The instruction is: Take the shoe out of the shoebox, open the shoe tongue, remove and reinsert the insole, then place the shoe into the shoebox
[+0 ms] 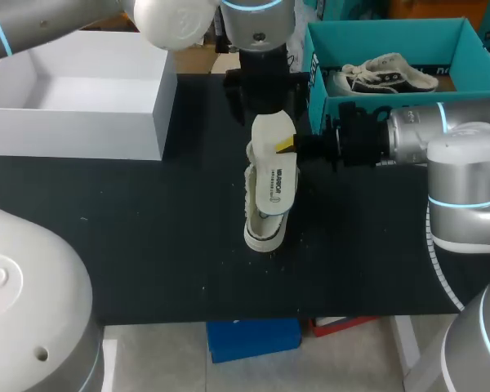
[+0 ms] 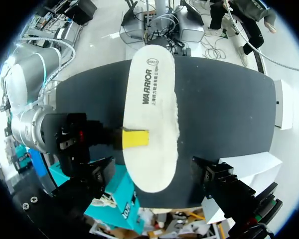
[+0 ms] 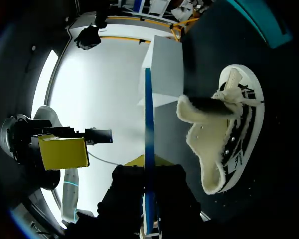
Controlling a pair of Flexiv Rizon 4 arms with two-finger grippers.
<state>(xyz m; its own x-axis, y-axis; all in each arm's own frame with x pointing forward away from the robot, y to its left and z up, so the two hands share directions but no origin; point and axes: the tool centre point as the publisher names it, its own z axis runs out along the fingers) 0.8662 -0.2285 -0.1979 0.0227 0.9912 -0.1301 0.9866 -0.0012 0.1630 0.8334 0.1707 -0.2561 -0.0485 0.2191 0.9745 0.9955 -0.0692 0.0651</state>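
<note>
A white shoe (image 1: 265,220) with fleecy lining stands on the black table (image 1: 147,237), heel toward the front edge. Just above it my right gripper (image 1: 287,145) is shut on the side edge of the white insole (image 1: 273,155). The left wrist view looks flat onto the insole (image 2: 152,124), with the right gripper's yellow tip (image 2: 135,138) clamping its edge. My left gripper (image 2: 154,186) hangs over the insole's toe end, open wide, one finger on each side and neither touching. In the right wrist view the insole (image 3: 148,149) shows edge-on and the shoe (image 3: 229,134) lies beyond.
The teal shoebox (image 1: 457,37) stands at the back right with a second shoe (image 1: 384,75) inside. A white open box (image 1: 82,90) stands at the back left. Bare black tabletop lies left of and in front of the shoe.
</note>
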